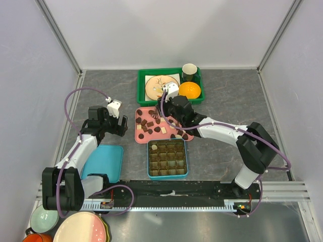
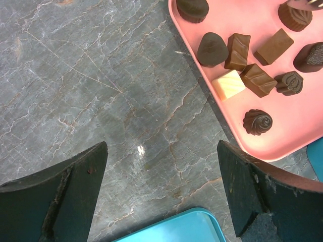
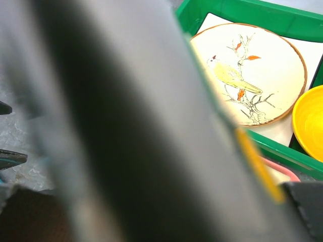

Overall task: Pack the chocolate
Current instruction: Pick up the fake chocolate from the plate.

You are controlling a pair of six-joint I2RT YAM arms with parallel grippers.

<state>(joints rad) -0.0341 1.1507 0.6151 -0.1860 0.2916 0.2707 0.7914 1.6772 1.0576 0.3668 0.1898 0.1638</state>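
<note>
Chocolate [image 1: 150, 127] [image 2: 258, 79] lies loose on a smooth pink tray [image 1: 139, 136] [image 2: 303, 126] with rounded corners at the middle of the table [image 1: 227, 101] [image 2: 101, 75], whose top is grey stone-look veined with pale lines. The pieces are small and mixed: dark domes, a ridged swirl, glossy brown bars, and one cream-white square [image 2: 228, 84] touching a brown bar. Just below the tray stands a teal box [image 1: 186, 159] divided into a grid of square compartments, and the top-left one holds a pale round piece [image 1: 154, 146]. A flat teal lid [image 1: 103, 161] [image 2: 176, 227] lies to the left. The left pincer [image 1: 121, 126] [image 2: 161, 166] hangs over bare table just beside the tray's left edge, its dark, scuffed fingers [image 2: 75, 191] spread wide with nothing between them. The right pincer [image 1: 162, 113] is over the tray's upper edge; its wrist view is filled by a dark blur, so I cannot tell whether it has hold of anything. Behind the tray, a green plastic crate [image 1: 141, 88] [image 3: 242, 10] holds a round cream plate [image 1: 154, 86] [image 3: 262, 65] painted with a bird on a twig, an orange-yellow round thing [image 1: 190, 90] [image 3: 310, 121], and a dark cup [image 1: 189, 72].
</note>
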